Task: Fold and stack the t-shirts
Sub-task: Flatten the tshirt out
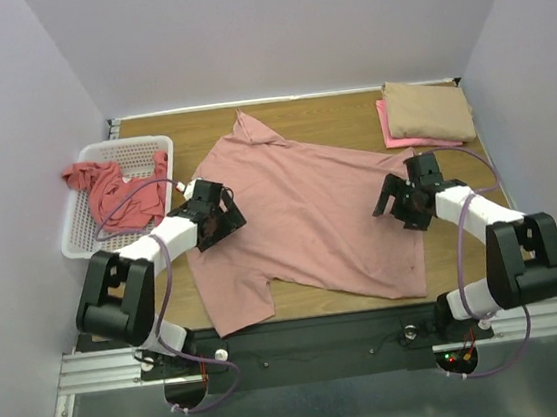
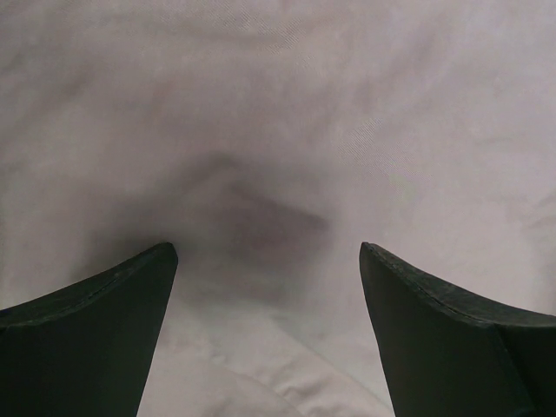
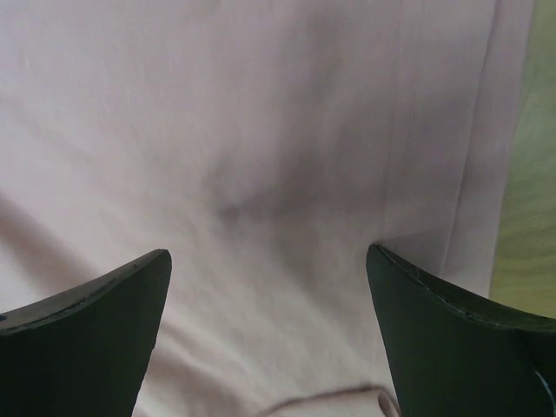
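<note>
While scanning outward from the near edge, found the left gripper at about 8 o'clock of the table, spread as wide as it goes and holding nothing, low over cloth; could not tell whether touching. Found the right gripper at about 4 o'clock, likewise gaping and empty, close to the cloth's right border. Saw beneath and between them the dusty-pink t-shirt, spread flat but askew across the middle, with one point toward 12 o'clock. Judged the step in hand as taking hold of opposite sides for a fold: best to settle both pairs of jaws on an edge or seam, pinch cleanly, lift together and evenly, and avoid dragging wrinkles inward. Noted farther off, at 10 o'clock, the coral-red t-shirt heaped in the white basket, and at 1 o'clock the tan t-shirt folded atop the bright pink t-shirt. Could read no brand, label or writing anywhere; saw no chest graphic on the upturned side.
</note>
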Robot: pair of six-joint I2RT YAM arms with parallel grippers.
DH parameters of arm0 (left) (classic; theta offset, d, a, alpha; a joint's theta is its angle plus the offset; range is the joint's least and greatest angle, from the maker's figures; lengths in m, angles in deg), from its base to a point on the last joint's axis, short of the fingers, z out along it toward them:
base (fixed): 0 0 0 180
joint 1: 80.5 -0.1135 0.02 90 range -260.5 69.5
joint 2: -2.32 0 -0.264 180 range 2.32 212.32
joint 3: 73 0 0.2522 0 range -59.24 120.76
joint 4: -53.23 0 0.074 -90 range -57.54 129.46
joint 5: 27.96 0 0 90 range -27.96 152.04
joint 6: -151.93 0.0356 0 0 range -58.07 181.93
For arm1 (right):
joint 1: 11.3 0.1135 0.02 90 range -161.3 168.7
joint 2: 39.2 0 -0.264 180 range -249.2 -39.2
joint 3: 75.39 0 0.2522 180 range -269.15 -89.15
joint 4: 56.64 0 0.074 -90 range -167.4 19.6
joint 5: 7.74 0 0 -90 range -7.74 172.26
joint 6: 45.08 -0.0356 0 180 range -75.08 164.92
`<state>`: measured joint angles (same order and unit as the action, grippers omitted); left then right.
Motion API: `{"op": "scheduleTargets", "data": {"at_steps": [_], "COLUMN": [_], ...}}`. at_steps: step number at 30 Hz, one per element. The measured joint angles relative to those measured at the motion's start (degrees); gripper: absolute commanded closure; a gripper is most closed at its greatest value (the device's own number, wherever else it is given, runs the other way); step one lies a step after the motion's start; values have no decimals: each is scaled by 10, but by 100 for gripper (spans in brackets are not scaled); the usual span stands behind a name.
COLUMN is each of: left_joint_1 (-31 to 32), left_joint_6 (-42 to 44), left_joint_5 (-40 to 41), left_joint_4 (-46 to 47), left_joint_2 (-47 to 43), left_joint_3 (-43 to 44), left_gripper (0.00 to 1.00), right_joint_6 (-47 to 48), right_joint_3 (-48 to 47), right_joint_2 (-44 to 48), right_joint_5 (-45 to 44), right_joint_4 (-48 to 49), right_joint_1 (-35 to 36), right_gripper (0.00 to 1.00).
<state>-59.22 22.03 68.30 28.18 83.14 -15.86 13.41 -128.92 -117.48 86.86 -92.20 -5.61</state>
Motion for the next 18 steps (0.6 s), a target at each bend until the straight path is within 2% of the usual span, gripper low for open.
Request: {"op": "scheduleTargets", "data": {"at_steps": [6, 12, 18], "left_joint_1": [-17, -64, -73], "left_joint_6": [11, 34, 52], "left_joint_5": [-1, -8, -16], "left_joint_4": [26, 50, 42], "left_joint_2": [98, 203, 236], "left_joint_3": [64, 171, 218], "left_gripper": [2, 2, 2], "right_joint_6": [0, 9, 19], "right_joint_3": [-100, -211, -235], "right_joint_2": [-110, -215, -225], "right_joint_5": [-66, -102, -108], "right_joint_4": [4, 17, 28], "right_joint_1": [0, 0, 0], "right_gripper": [0, 0, 0]}}
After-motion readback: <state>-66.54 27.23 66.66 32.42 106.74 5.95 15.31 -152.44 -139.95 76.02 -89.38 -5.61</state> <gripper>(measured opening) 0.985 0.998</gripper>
